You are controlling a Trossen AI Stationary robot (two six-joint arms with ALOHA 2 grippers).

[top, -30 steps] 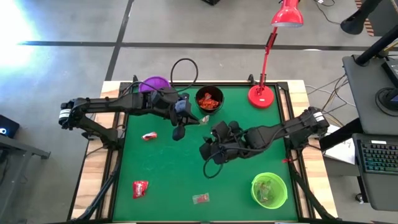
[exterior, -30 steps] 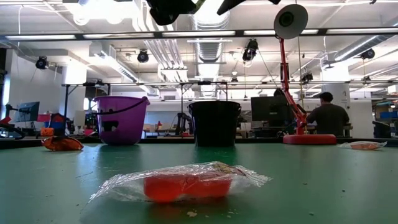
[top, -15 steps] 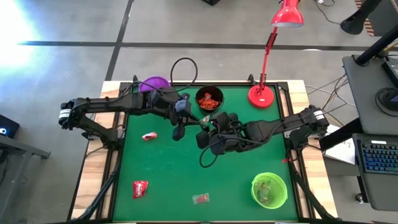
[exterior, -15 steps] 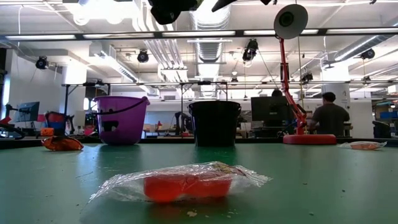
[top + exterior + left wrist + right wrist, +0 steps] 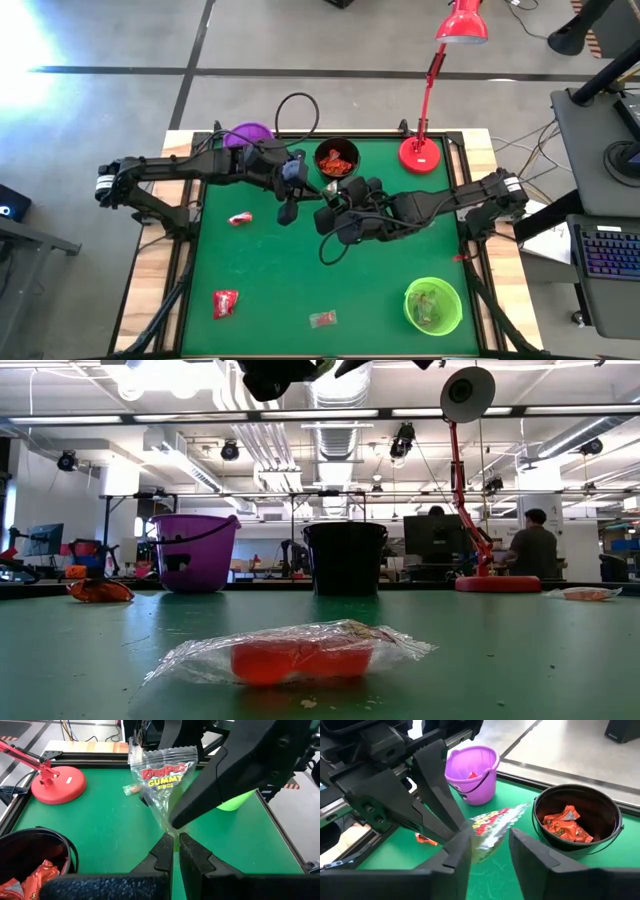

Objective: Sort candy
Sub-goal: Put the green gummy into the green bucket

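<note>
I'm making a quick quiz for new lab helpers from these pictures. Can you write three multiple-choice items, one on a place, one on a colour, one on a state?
1. Where is the gummy bag?
A. Pinched in the left claw, above the table
B. Inside the green cup
C. On the lamp's base

2. What colour is the cup with orange-wrapped candy in it?
A. Purple
B. Black
C. Green

3. How do the right claw's fingers stand?
A. Shut on a red candy
B. Apart, on either side of the gummy bag
C. Resting flat on the table

Answers:
1 A: the left wrist view shows the bag's corner between the shut fingers.
2 B: the right wrist view shows orange wrappers in the black cup.
3 B: the right wrist view shows a gap between the fingers, the bag in it.
</note>
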